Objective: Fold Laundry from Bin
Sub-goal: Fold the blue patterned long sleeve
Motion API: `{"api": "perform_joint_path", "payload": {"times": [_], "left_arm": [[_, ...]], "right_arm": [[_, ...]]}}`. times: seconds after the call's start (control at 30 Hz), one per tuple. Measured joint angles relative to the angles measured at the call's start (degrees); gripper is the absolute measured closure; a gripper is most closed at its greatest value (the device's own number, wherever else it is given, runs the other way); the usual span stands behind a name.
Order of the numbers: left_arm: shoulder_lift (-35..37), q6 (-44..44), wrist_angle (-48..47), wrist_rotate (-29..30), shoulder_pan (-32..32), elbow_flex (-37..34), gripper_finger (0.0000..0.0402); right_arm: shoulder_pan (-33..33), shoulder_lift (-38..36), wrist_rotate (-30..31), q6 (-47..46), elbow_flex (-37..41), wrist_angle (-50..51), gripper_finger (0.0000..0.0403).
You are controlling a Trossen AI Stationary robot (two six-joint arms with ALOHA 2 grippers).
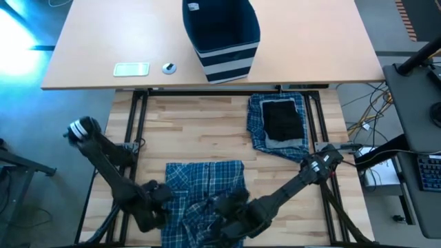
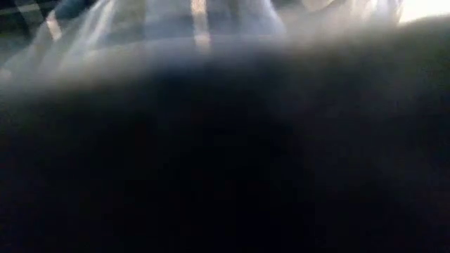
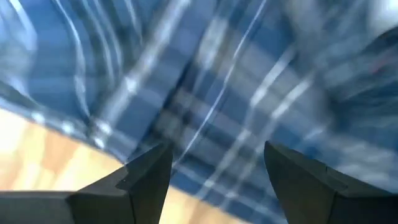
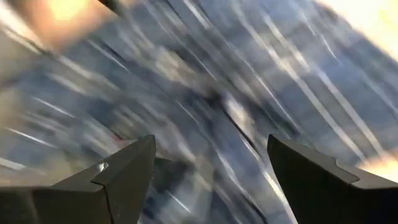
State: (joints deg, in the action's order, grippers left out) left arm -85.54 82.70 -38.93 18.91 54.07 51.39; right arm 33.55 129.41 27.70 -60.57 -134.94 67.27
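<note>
Plaid garment bottom centre of worktop: soft, light, limp; take hem corners. My left hand and right hand part open, empty

Two dark, jointed robot arms, each ending in a two-finger tool.

Seen from above, the left arm and the right arm are slim black linkages with bulkier rounded housings at the joints. The left arm carries a pale grey and white cap at the joint farthest from the bin; the right arm shows a light grey patch with small markings at the joint nearest the bin. Close up, the left tool has two matt dark grey fingers, wedge-shaped with flat angled faces and sharp edges. The right tool has the same angular charcoal fingers, each with a stepped notch along its upper edge.
</note>
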Motion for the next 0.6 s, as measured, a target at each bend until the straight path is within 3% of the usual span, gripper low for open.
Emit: {"api": "perform_joint_path", "payload": {"times": [0.13,0.23,0.33,0.47,0.6], "left_arm": [[-7.62,-1.12,6.18,-6.76,-0.50,-2.94,0.0162],[-9.27,-2.42,13.83,-7.12,-1.76,-5.28,0.0167],[-8.94,-3.16,17.84,-8.06,-4.28,-7.27,0.0169],[-6.81,-8.09,17.80,-9.14,-9.52,-9.30,0.0170],[-2.60,-11.46,16.68,-7.66,-16.51,-12.88,0.0170]], "right_arm": [[0.01,1.16,-5.64,-5.30,0.66,10.00,0.0100],[-1.51,1.45,-7.67,-5.74,2.24,10.62,0.0100],[-5.18,1.53,-10.51,-3.78,6.44,7.95,0.0100],[-11.44,1.69,-14.70,3.57,13.44,1.37,0.0100],[-19.36,1.67,-15.81,11.41,18.69,0.87,0.0100]]}}
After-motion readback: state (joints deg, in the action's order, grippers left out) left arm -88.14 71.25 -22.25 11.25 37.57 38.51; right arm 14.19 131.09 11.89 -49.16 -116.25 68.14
